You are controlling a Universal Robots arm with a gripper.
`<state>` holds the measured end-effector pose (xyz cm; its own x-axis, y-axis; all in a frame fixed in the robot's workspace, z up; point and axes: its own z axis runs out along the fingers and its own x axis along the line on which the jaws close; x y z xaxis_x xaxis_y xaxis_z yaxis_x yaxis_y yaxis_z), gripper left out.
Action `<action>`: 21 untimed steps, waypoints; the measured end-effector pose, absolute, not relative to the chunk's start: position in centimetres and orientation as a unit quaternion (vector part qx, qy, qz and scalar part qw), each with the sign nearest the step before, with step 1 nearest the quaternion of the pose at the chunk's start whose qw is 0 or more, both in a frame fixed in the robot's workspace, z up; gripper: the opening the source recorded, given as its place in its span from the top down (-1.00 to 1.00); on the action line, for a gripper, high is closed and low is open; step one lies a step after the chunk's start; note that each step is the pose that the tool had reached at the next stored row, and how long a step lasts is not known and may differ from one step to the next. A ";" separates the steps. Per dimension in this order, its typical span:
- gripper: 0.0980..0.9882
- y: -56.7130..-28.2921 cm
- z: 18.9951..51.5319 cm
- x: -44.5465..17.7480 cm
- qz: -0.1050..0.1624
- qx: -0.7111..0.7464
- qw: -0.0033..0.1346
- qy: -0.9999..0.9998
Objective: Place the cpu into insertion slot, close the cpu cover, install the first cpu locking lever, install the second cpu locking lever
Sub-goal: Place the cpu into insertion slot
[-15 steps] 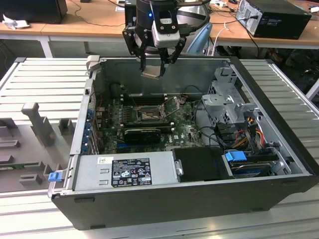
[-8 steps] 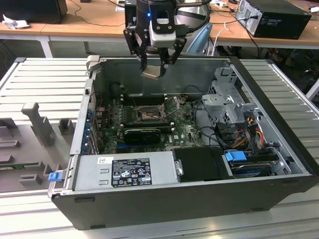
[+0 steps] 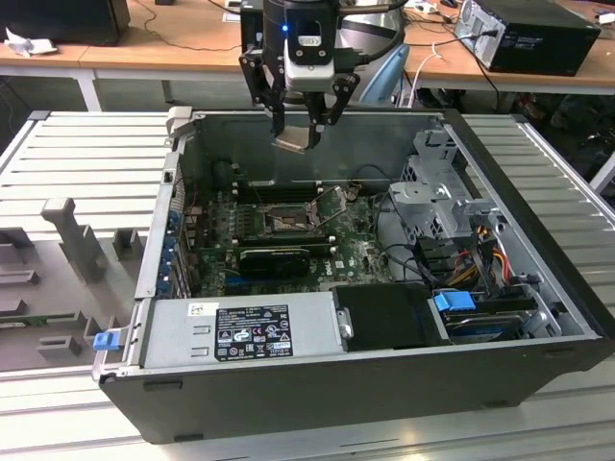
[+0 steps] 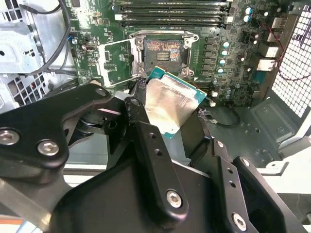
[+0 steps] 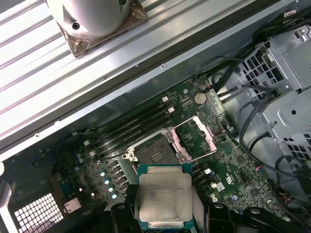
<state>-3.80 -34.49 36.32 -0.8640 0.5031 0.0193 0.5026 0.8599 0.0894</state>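
My end effector (image 3: pixel 300 134) is closed on the cpu (image 3: pixel 294 141), gripping it by its edges and holding it in the air above the far edge of the open computer case (image 3: pixel 288 384). On the motherboard (image 3: pixel 360 254) below, the insertion slot (image 5: pixel 154 154) lies bare. The cpu cover (image 5: pixel 194 138) stands swung open just beside the slot.

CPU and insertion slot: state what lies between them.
Nothing solid: in the exterior view, bare air separates the cpu, gripped by the claw, from the open insertion slot below.
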 end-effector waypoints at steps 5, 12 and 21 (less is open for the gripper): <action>0.03 -34.5 36.3 -3.8 0.046 0.280 0.003 0.959; 0.03 -34.5 36.3 -3.8 0.046 0.300 0.004 0.953; 0.03 -34.5 36.3 -3.8 0.045 0.334 0.006 0.942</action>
<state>-3.80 -34.49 36.33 -0.7773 0.6289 0.0193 0.6278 0.7732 0.0893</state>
